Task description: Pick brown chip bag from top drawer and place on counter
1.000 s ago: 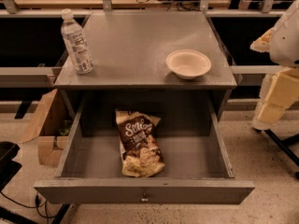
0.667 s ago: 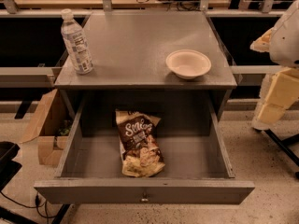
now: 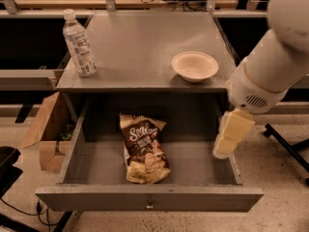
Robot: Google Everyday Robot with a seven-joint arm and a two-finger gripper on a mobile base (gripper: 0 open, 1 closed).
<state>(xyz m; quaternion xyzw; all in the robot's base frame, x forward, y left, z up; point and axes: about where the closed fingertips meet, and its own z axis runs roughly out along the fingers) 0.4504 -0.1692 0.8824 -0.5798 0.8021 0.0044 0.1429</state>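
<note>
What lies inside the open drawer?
A chip bag lies flat in the middle of the drawer. The end effector hangs at its right wall, hiding a strip of floor there.

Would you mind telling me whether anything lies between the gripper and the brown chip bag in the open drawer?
Nothing visible does. The gripper hangs at the right side of the drawer; only drawer floor shows between it and the chip bag lying mid-drawer.
</note>
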